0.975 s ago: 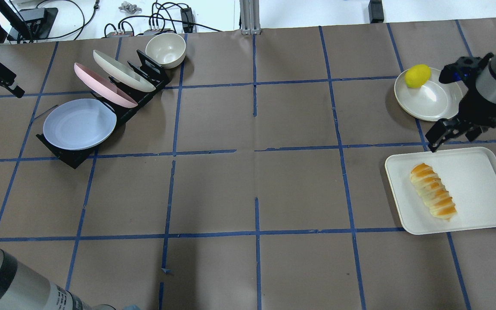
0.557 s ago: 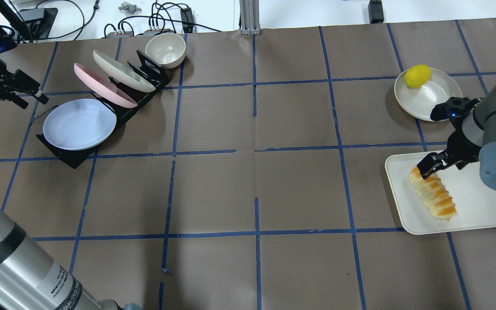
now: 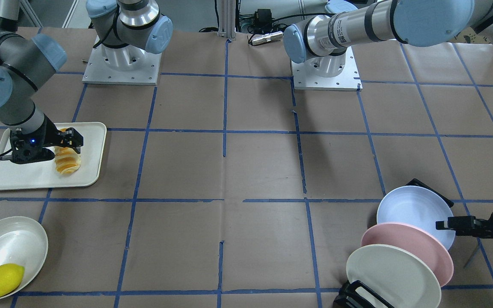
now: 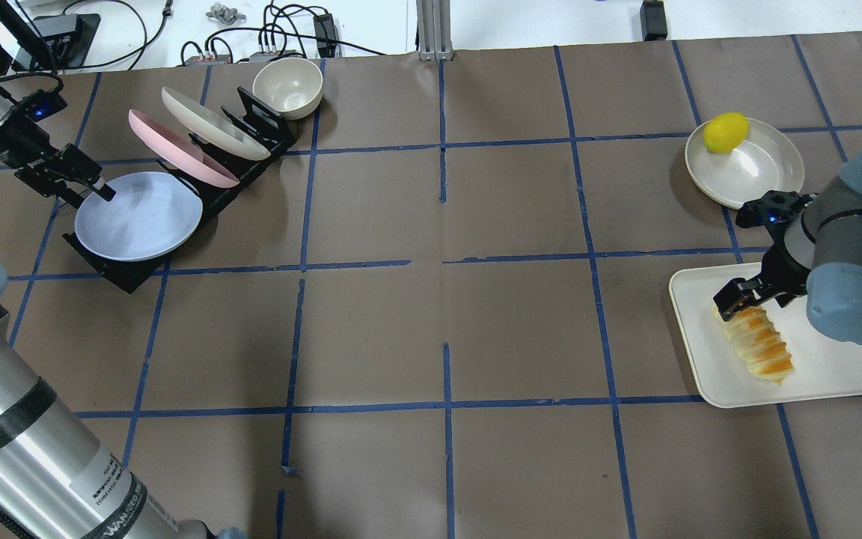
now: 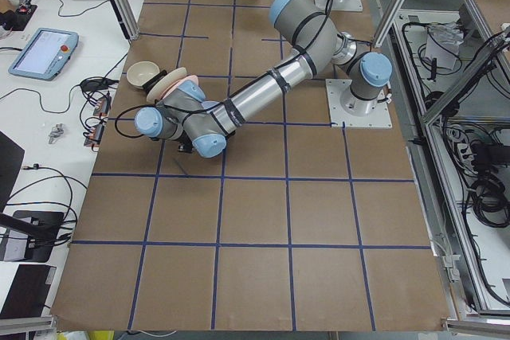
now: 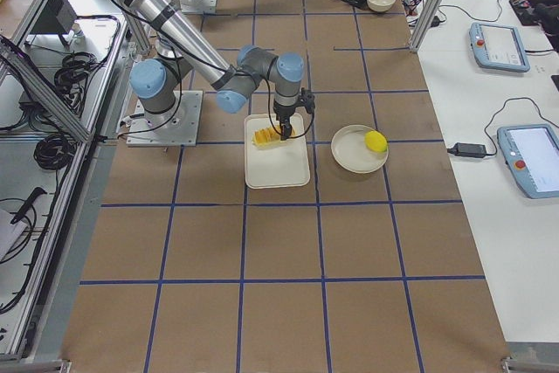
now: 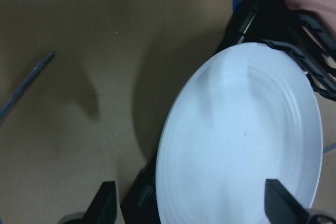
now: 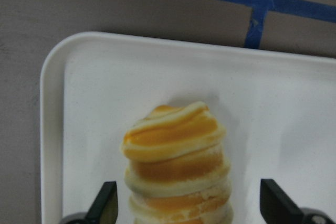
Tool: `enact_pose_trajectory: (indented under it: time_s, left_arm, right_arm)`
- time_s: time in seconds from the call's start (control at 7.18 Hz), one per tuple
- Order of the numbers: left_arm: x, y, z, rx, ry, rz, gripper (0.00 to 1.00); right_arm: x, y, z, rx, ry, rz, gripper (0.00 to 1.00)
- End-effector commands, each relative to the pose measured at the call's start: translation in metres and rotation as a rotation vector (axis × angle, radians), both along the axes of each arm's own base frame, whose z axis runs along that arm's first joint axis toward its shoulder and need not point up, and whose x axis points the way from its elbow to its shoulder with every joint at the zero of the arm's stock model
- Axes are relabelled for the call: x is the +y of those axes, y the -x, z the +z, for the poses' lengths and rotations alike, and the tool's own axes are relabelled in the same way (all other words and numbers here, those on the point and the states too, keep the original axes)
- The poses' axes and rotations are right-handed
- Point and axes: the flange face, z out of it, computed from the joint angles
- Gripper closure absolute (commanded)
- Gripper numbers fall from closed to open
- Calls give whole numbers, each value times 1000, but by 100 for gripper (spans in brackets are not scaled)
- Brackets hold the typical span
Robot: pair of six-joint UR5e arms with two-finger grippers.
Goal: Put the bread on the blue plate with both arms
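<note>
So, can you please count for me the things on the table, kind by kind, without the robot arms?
Bread: 1
Lemon: 1
Plates: 4 (blue plate, pink plate, cream plate, plate under lemon)
Bowl: 1
Tray: 1
Rack: 1
Total: 9

The left arm [image 4: 19, 434] is showing "WAN" on its near-left band; remaining print is staying unreadable.

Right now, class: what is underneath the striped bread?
The bread lies on a white tray, which rests on the brown table. The tray patch directly beneath the loaf is hidden.
</note>
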Motion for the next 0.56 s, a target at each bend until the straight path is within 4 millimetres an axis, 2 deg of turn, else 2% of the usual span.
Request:
enact_pose_trajectory:
  time_s: [0.0, 0.14, 0.28, 0.42]
  left_arm:
    - [2, 0, -3, 9, -16, 1, 71]
    - [2, -1, -4, 10, -16, -1, 79]
    - [1, -1, 3, 1, -7, -3, 82]
    - [3, -3, 15, -24, -11, -14, 82]
  right_arm:
    - [4, 3, -21, -35, -21, -16, 5]
    - [14, -3, -28, -46, -39, -16, 6]
    - [16, -5, -29, -48, -42, -14, 13]
    - [15, -3, -25, -34, -37, -10, 86]
